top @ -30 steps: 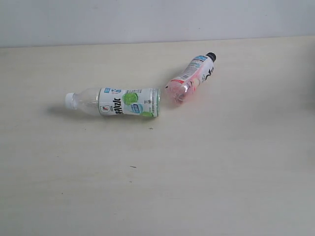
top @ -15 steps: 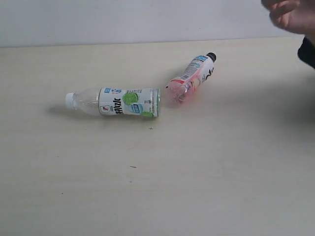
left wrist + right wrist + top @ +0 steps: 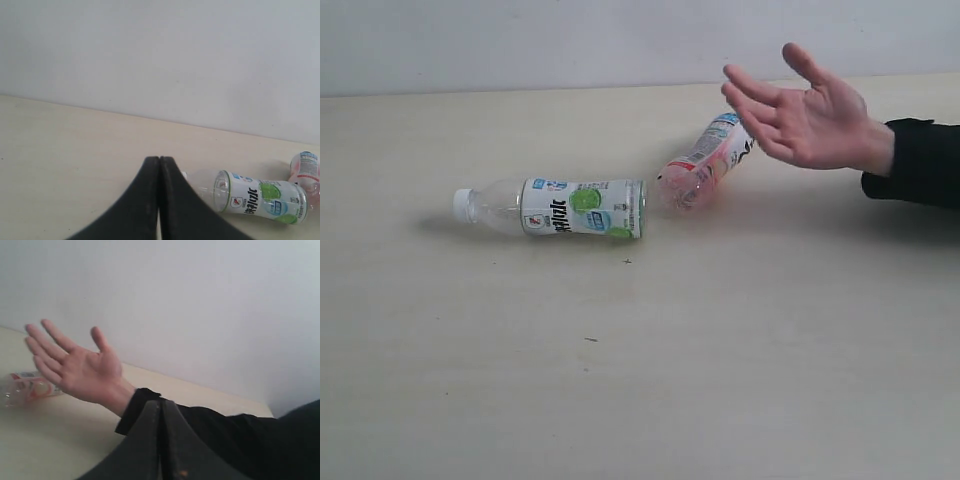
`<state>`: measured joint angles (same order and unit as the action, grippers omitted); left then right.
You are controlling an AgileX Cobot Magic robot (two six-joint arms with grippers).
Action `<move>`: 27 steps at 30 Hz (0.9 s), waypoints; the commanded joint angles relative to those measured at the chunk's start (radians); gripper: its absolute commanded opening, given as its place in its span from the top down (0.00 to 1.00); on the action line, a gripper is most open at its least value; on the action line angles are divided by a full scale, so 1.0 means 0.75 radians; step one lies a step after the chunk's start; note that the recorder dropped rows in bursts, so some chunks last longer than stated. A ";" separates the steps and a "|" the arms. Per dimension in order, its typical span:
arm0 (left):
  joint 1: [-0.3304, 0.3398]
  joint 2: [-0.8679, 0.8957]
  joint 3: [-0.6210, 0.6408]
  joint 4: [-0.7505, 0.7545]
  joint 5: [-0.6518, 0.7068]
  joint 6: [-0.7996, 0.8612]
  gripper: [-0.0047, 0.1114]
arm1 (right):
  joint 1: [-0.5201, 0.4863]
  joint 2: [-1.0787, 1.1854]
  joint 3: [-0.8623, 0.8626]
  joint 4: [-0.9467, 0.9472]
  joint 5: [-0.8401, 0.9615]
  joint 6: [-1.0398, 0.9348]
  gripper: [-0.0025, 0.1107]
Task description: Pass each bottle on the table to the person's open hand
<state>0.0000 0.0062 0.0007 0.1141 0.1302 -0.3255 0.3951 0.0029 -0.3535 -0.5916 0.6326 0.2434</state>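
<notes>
Left end effector point(image 3: 159, 161) closed, cream table point(image 3: 720, 380), wall point(image 3: 520, 40) perhaps white

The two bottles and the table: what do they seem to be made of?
The green-label bottle looks like clear glossy plastic: its bare neck is see-through. The pink-label bottle seems likewise, its base translucent. The table looks like matte pale wood or laminate, judging by faint grain.

We see a white-capped bottle point(image 3: 555, 208) and a pink bottle point(image 3: 705, 160) lying just beside each other on the table point(image 3: 720, 350). An open hand point(image 3: 805, 120), fingers spread, is near the pink bottle.
</notes>
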 commanded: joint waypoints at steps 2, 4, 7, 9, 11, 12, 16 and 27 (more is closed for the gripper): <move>0.003 -0.008 -0.001 0.003 -0.006 0.001 0.96 | 0.050 0.017 -0.017 -0.143 0.107 0.052 0.98; 0.003 -0.008 -0.001 0.003 -0.006 0.001 0.96 | 0.104 0.108 -0.031 -0.165 0.140 0.055 0.98; 0.003 -0.008 -0.001 0.003 -0.006 0.001 0.96 | 0.189 0.373 -0.133 -0.194 0.249 0.048 0.98; 0.003 -0.008 -0.001 0.003 -0.006 0.001 0.96 | 0.245 0.565 -0.231 -0.163 0.307 0.036 0.98; 0.003 -0.008 -0.001 0.003 -0.006 0.001 0.96 | 0.297 0.787 -0.329 -0.152 0.420 -0.003 0.98; 0.003 -0.008 -0.001 0.003 -0.006 0.001 0.96 | 0.312 0.896 -0.386 -0.152 0.484 -0.035 0.98; 0.003 -0.008 -0.001 0.003 -0.006 0.001 0.96 | 0.312 1.310 -0.588 -0.031 0.625 -0.280 0.98; 0.003 -0.008 -0.001 0.003 -0.006 0.001 0.96 | 0.312 1.916 -0.907 0.155 0.012 -0.508 0.90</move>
<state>0.0000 0.0062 0.0007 0.1141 0.1302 -0.3255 0.6267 1.3895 -1.0249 -0.4839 0.7429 -0.1459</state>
